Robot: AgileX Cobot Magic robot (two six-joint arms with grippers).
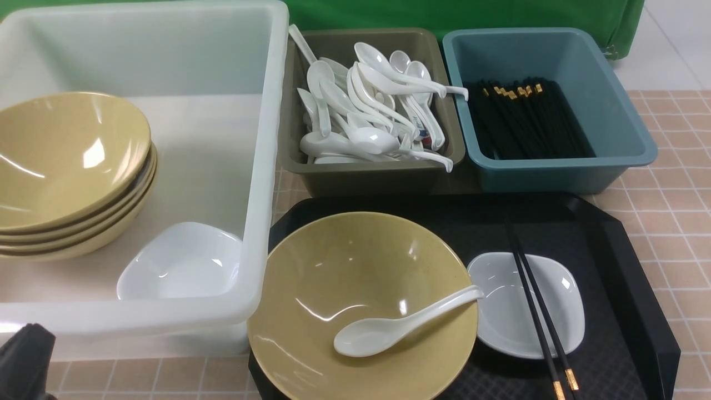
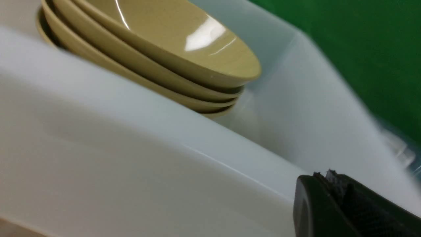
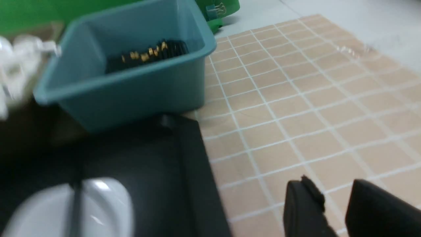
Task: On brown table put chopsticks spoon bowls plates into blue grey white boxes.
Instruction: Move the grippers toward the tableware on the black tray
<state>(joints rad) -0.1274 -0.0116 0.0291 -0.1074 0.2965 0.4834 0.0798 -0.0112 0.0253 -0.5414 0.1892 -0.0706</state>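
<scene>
The white tub (image 1: pixel 261 166) fills the front view from 9 to 11 o'clock, its left side cut off, and the stacked bowls (image 1: pixel 66 161) inside it are cropped too. The counter (image 1: pixel 666 222) shows mostly at 3 o'clock. At 5 o'clock the black tray (image 1: pixel 611 239) and the single bowl (image 1: pixel 361 289) on it run off the bottom edge. The grey bin (image 1: pixel 366 178) sits at 12 o'clock and the blue bin (image 1: pixel 555 166) at 1 o'clock. On the tray's plate (image 1: pixel 500 311) lie chopsticks (image 1: pixel 533 311), their long axis running 11 to 5 o'clock and the gold ends partly cropped. The spoon (image 1: pixel 389 328) lies in the single bowl with its scoop toward 8 o'clock and its handle on the rim toward 2 o'clock. The left fingers (image 2: pixel 327 176) are pressed together and empty beside the tub's outer wall. The right fingers (image 3: pixel 309 207) stand apart over bare counter and hold nothing; that wrist view is blurred.
</scene>
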